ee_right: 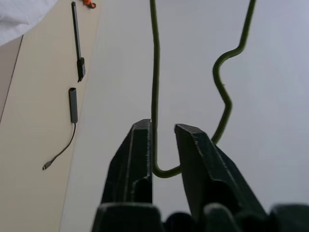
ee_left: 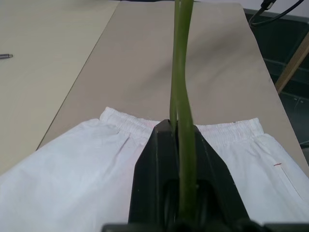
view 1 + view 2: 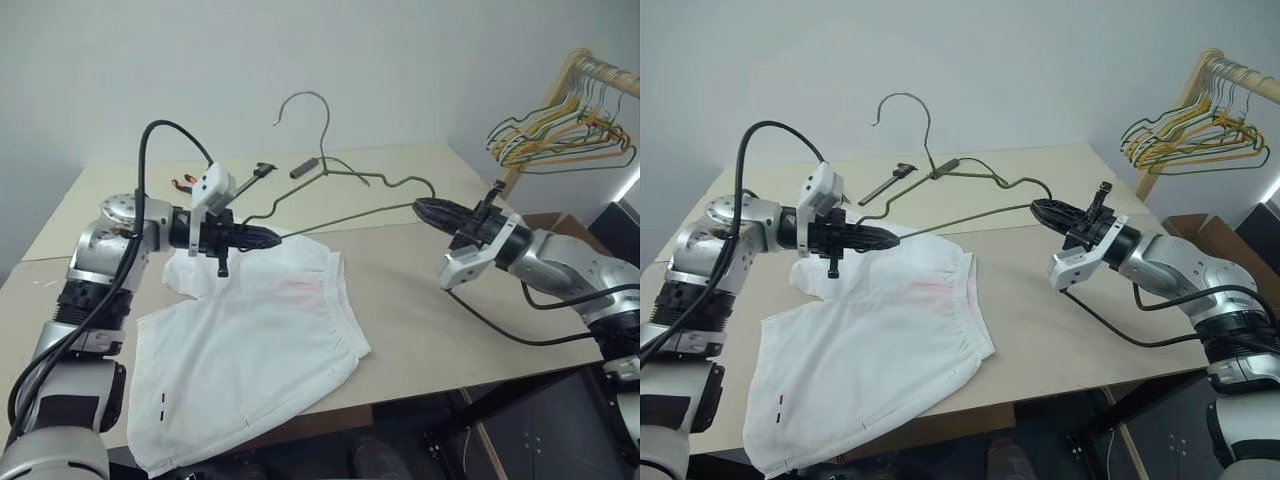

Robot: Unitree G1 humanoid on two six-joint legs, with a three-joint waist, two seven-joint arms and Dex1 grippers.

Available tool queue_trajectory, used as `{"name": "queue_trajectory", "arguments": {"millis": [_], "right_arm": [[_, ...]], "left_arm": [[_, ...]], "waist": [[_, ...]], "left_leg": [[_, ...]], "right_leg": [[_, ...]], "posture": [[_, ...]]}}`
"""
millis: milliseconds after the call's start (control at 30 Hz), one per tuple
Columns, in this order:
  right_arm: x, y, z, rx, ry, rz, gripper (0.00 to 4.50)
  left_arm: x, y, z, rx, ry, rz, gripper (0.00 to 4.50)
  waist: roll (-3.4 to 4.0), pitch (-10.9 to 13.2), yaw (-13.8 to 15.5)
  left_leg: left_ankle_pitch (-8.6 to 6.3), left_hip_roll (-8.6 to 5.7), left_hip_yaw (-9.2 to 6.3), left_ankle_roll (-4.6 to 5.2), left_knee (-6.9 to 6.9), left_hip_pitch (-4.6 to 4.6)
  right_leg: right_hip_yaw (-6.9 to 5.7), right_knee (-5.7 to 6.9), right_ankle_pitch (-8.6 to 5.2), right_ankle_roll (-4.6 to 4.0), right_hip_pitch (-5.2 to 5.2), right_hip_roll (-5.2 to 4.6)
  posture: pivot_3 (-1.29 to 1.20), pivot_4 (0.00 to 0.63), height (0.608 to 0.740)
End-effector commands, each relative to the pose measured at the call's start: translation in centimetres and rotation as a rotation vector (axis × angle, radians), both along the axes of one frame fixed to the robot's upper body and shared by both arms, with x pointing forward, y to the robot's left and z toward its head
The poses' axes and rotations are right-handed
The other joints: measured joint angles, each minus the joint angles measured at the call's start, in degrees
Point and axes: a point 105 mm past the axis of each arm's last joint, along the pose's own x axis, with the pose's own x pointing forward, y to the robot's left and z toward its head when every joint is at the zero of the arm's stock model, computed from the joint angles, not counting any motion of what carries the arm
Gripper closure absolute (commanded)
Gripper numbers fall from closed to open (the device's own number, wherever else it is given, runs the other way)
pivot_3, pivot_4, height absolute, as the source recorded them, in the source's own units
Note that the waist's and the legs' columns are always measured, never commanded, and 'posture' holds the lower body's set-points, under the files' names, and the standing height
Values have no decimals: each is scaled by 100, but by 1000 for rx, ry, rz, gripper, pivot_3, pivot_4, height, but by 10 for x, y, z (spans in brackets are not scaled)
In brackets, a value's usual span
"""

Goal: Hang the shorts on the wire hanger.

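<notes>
Both grippers [image 3: 276, 238] [image 3: 420, 207] on wire hanger [image 3: 345, 215]

The left arm reached in from the left, its wrist turned so the left gripper [image 3: 272, 238] pointed toward the right and slightly down; its fingers [image 2: 159, 159] were closed on the wire hanger [image 3: 345, 216]; the right arm reached in from the right, the right gripper [image 3: 424, 208] level, its fingers [image 1: 137, 154] parted around the wire's corner.
</notes>
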Motion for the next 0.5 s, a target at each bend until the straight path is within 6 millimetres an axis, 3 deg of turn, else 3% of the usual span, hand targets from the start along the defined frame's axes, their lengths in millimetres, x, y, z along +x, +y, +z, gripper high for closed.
{"name": "queue_trajectory", "arguments": {"millis": [33, 267, 500], "right_arm": [[-8, 8, 22, 24, -37, 68, 2353], [-19, 14, 12, -9, 94, 141, 30], [-31, 14, 7, 84, 399, 154, 30]], "left_arm": [[-8, 7, 16, -14, -46, 11, 4500], [-16, 20, 18, 28, -72, 71, 4500], [-19, 24, 17, 78, -108, 114, 4500]], "waist": [[0, 0, -5], [-2, 1, 113], [-2, 1, 352]], "left_leg": [[0, 0, 0, 0, 0, 0], [0, 0, -3, 0, 3, 2], [0, 1, -3, 1, 1, 3]], "right_leg": [[1, 1, 0, 0, -1, 0], [0, 5, 0, 0, 2, 0], [-2, 4, 0, -1, 3, 1]], "posture": [[-80, 0, 740], [-24, 0, 740], [3, 0, 740]]}}
